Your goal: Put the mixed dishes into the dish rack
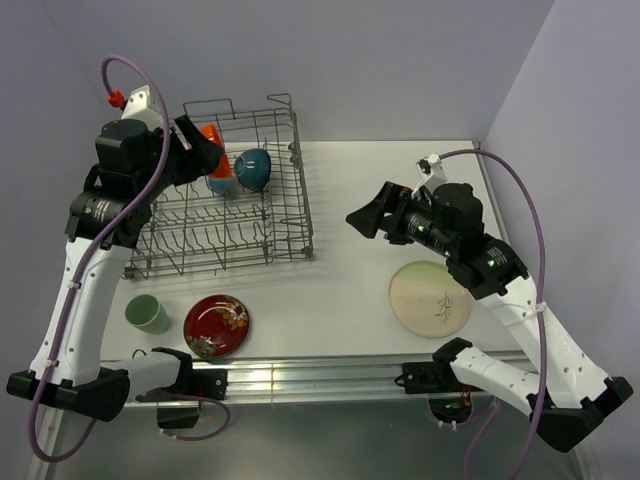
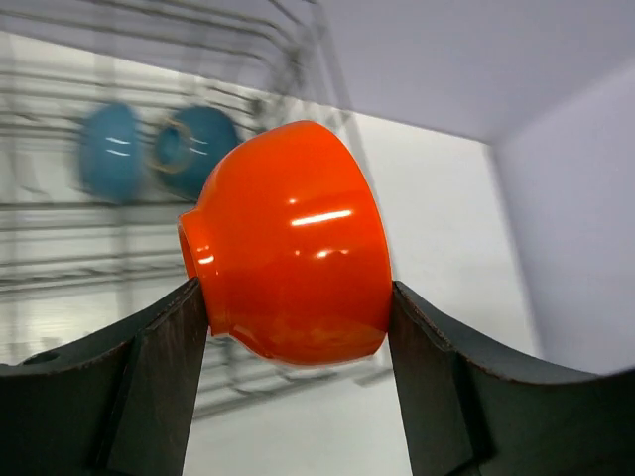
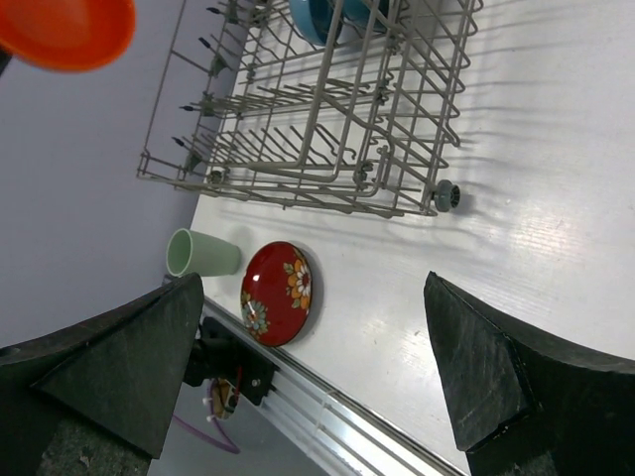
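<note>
With the right end effector held apart over the near bench, the orange bowl is clamped on its side by the left end effector above the far dish rack, presumably to be slotted between tines.

Pale green cup and red floral bowl lie before the grey wire dish rack. The cream plate lies well right.
</note>
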`<state>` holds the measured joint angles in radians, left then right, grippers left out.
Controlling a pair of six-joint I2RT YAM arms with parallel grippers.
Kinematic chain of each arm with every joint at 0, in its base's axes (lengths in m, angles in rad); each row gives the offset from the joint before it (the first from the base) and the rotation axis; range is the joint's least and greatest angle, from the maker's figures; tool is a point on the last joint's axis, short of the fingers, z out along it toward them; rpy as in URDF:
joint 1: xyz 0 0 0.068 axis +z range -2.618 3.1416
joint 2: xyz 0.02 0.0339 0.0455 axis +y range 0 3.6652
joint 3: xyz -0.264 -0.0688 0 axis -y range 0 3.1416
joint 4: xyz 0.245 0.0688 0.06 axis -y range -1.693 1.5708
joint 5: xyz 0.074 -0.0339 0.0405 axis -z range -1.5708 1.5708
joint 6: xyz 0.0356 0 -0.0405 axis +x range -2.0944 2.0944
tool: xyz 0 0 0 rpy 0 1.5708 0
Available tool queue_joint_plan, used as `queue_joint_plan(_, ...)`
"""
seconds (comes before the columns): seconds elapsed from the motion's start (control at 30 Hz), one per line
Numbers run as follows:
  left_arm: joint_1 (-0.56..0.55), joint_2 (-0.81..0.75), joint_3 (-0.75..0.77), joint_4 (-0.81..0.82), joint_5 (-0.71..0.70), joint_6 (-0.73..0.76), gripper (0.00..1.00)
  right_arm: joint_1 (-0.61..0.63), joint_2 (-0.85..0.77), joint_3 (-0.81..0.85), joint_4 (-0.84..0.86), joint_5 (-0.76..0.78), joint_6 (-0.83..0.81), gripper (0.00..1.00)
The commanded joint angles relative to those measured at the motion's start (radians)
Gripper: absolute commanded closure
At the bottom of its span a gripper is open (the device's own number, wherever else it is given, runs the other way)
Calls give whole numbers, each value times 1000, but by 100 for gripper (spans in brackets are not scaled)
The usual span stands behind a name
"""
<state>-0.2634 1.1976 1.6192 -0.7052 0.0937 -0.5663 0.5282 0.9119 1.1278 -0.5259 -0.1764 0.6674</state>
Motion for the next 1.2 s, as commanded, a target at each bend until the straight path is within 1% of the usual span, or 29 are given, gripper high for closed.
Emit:
queue_joint_plan(0.0,9,23,13,-24,-343,181,100,-7,5,12,3,-1,-29,1)
queue_joint_plan(0.07,9,43,11,6,-435,238,100,-8,2,1,12,-12,-31,1)
queue_joint_plan(0.1,9,46,-14,30,-522,262,100,-10,1,-12,15,-15,-32,1)
queue_joint_plan(0.13,9,48,-33,96,-560,313,100,-10,1,-19,23,-18,-35,1)
queue_joint_plan(0.17,10,49,-51,136,-580,339,100,-11,1,-25,24,-20,-35,1)
queue_joint_plan(0.23,39,86,-96,211,-569,394,100,-14,2,-40,30,-25,-38,1)
queue_joint_plan(0.3,55,126,-96,230,-612,413,100,-17,5,-55,38,-38,-42,1)
queue_joint_plan(0.4,82,187,-101,292,-609,439,100,-22,7,-78,53,-49,-43,1)
queue_joint_plan(0.53,96,266,-82,349,-666,479,100,-31,7,-108,66,-64,-51,1)
queue_joint_plan(0.63,130,353,-41,340,-634,465,100,-48,10,-122,67,-78,-58,1)
queue_joint_plan(0.7,151,378,-30,351,-612,460,100,-59,13,-128,75,-89,-61,1)
queue_joint_plan(0.77,182,411,-13,346,-539,445,100,-71,18,-131,76,-104,-68,1)
queue_joint_plan(0.83,199,442,-4,346,-505,433,100,-80,24,-132,79,-110,-71,1)
queue_joint_plan(1.0,254,494,34,348,-411,439,100,-100,41,-140,86,-146,-80,1)
queue_joint_plan(1.17,260,525,48,345,-348,436,100,-112,65,-141,99,-172,-84,2)
